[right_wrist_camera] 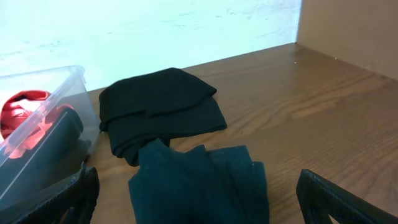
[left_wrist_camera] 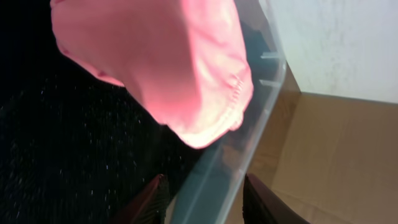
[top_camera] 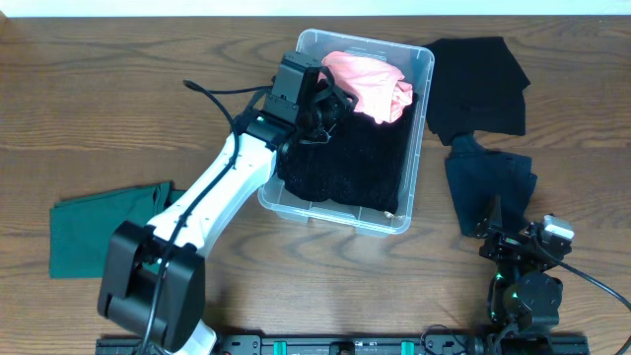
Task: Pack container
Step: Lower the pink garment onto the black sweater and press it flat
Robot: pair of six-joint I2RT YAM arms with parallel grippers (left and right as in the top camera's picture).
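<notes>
The clear container (top_camera: 418,148) stands mid-table and holds a black garment (top_camera: 360,163) with a pink garment (top_camera: 370,84) at its far end. My left gripper (top_camera: 330,104) is above the container beside the pink garment. In the left wrist view the left gripper (left_wrist_camera: 202,190) is open and empty. The container's wall (left_wrist_camera: 249,134) runs between its fingers, and the pink garment (left_wrist_camera: 168,62) lies just ahead on the black garment (left_wrist_camera: 68,155). My right gripper (top_camera: 501,235) (right_wrist_camera: 199,199) is wide open and empty, well above a dark teal cloth (right_wrist_camera: 199,183).
A black cloth (top_camera: 478,84) (right_wrist_camera: 158,106) lies right of the container, with the dark teal cloth (top_camera: 488,182) in front of it. A green cloth (top_camera: 104,227) lies at the left. The container's corner (right_wrist_camera: 43,124) shows in the right wrist view.
</notes>
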